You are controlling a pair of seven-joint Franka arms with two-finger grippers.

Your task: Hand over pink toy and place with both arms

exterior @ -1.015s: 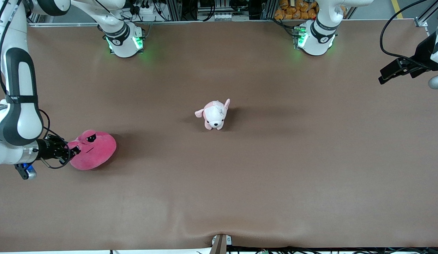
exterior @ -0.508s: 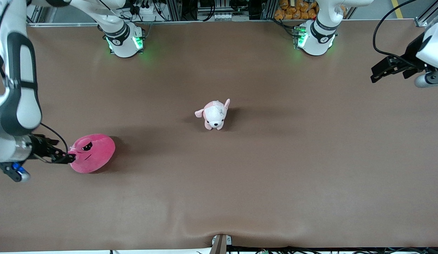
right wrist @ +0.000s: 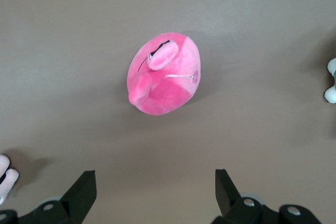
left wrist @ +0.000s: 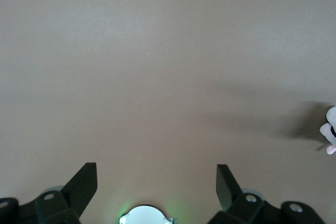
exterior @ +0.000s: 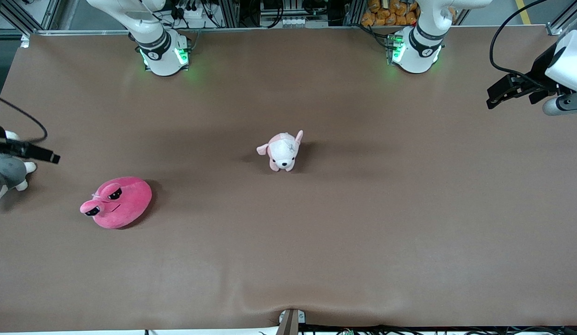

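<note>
The pink toy [exterior: 116,202] lies free on the brown table, toward the right arm's end, nearer the front camera than the puppy. It is a round hot-pink blob with half-lidded black eyes. In the right wrist view the pink toy [right wrist: 163,74] lies on the table well ahead of my right gripper [right wrist: 155,184], which is open and empty. In the front view my right gripper [exterior: 53,158] hangs over the table's edge at the right arm's end. My left gripper [exterior: 496,97] is open and empty over the left arm's end; in the left wrist view the left gripper [left wrist: 156,182] hangs over bare table.
A pale pink-and-white puppy plush [exterior: 283,150] stands mid-table. A grey-and-white plush [exterior: 4,179] lies at the table's edge under the right arm. A ridge in the table cover [exterior: 288,304] runs along the front edge. The arm bases [exterior: 163,53] stand at the top.
The right gripper has let go of the pink toy and risen away toward the table's end. The toy has settled on the table. The grey plush has come into view.
</note>
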